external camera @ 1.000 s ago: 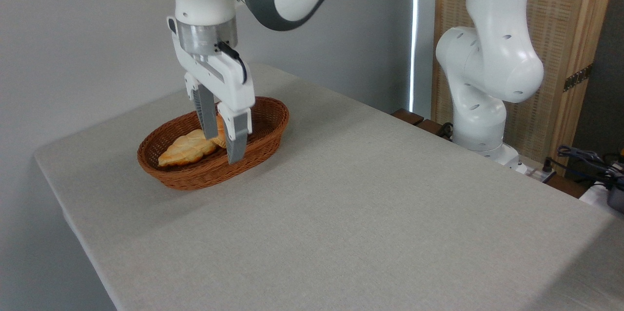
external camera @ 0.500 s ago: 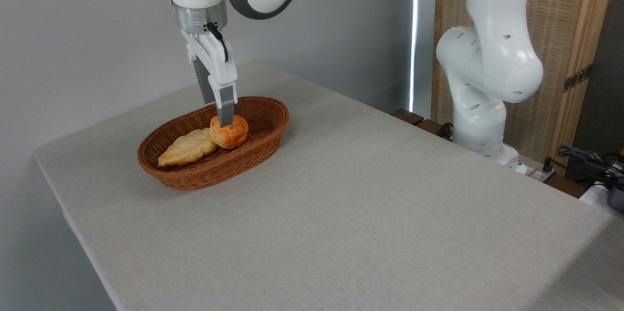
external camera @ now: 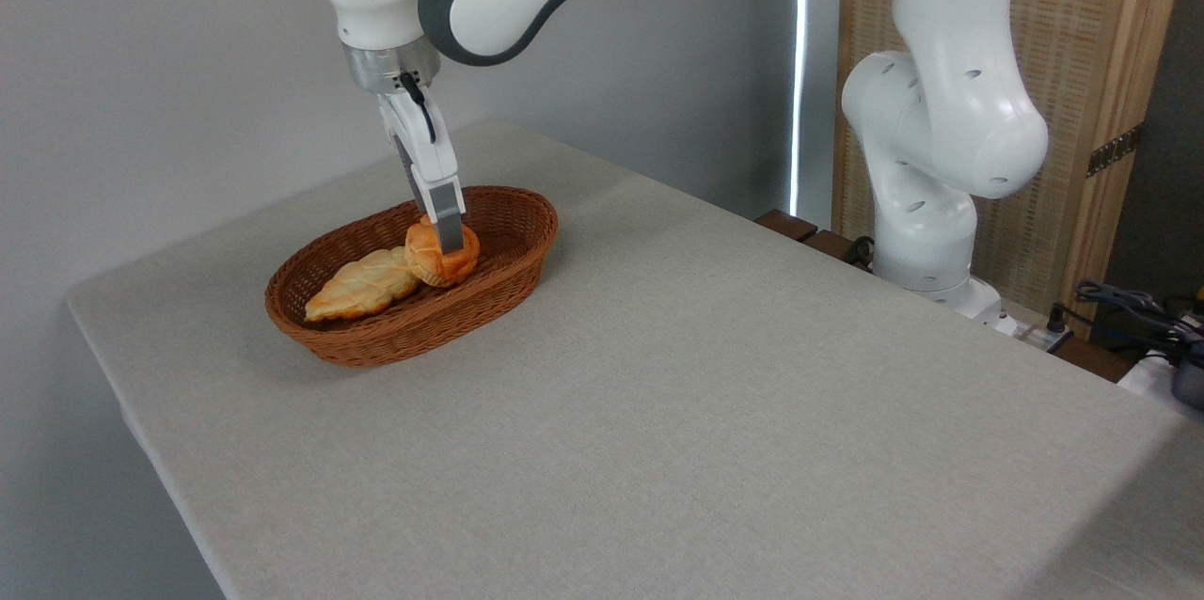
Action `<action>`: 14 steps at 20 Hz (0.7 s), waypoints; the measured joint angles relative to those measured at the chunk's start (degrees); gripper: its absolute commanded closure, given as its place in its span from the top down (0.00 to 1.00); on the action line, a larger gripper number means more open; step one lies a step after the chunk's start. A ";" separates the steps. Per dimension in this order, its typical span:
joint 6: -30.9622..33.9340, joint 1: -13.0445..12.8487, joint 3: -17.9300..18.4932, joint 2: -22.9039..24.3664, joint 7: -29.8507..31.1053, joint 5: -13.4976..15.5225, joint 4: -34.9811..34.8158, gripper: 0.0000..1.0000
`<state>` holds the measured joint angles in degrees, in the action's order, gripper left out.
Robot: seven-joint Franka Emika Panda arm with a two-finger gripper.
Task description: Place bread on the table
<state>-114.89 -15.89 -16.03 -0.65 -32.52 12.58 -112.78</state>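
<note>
The grasping step: the gripper (external camera: 450, 243) was lowered onto the bread (external camera: 440, 254) lying in the wicker basket (external camera: 395, 332) beside a paler braided pastry (external camera: 361, 284); whether the jaws were closed could not be told, and a lift clear of the rim toward the table (external camera: 677, 393) was judged to be required next.

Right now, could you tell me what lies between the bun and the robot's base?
Only the basket's side and bare table; the camera shows nothing else between the bun and the base.
</note>
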 measured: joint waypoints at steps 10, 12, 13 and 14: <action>0.00 -0.11 -0.95 -2.88 -0.03 -3.16 -0.01 1.00; -0.01 -0.40 -1.33 -3.34 -0.03 -3.64 -0.01 1.00; -0.01 -0.48 -1.49 -3.53 -0.03 -3.72 -0.01 1.00; -0.02 -0.52 -1.56 -3.64 -0.03 -3.75 -0.01 1.00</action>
<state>-114.91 -16.41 -17.58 -4.29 -32.55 8.82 -112.79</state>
